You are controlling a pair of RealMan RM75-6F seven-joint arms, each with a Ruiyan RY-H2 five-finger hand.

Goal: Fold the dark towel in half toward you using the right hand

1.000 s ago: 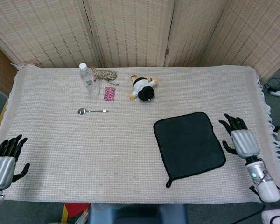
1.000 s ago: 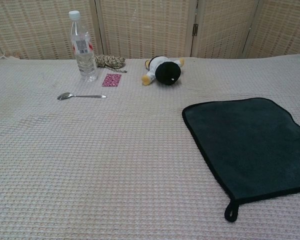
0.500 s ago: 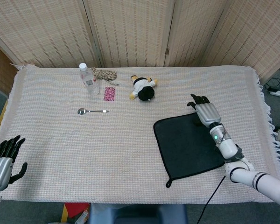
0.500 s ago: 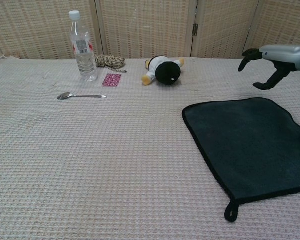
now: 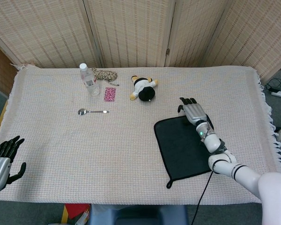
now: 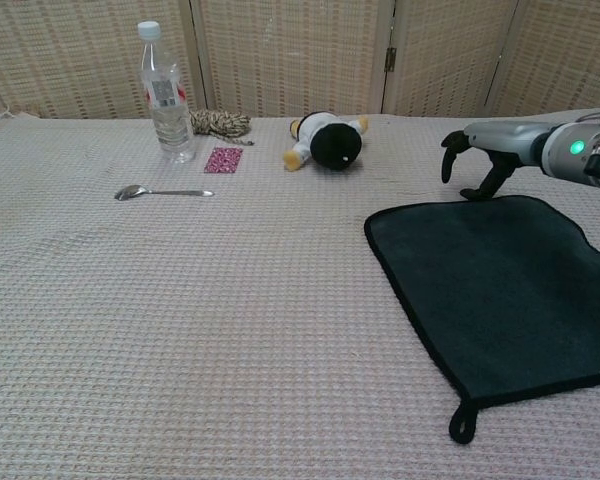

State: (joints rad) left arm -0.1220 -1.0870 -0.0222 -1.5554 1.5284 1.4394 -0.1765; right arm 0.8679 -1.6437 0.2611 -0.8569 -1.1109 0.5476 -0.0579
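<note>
The dark towel lies flat on the right half of the table, black-edged, with a small loop at its near corner. My right hand hovers just above the towel's far edge, palm down, fingers curled downward and holding nothing. Its thumb tip is close to the far hem in the chest view; I cannot tell if it touches. My left hand hovers open above the table's near left corner, seen only in the head view.
A cream woven cloth covers the table. At the far side stand a water bottle, a coil of rope, a pink card, a spoon and a plush penguin. Folding screens close the back.
My right arm swept from the table's right edge over the towel to its far edge, then shifted left along it. The left hand barely moved. The towel has not moved.
</note>
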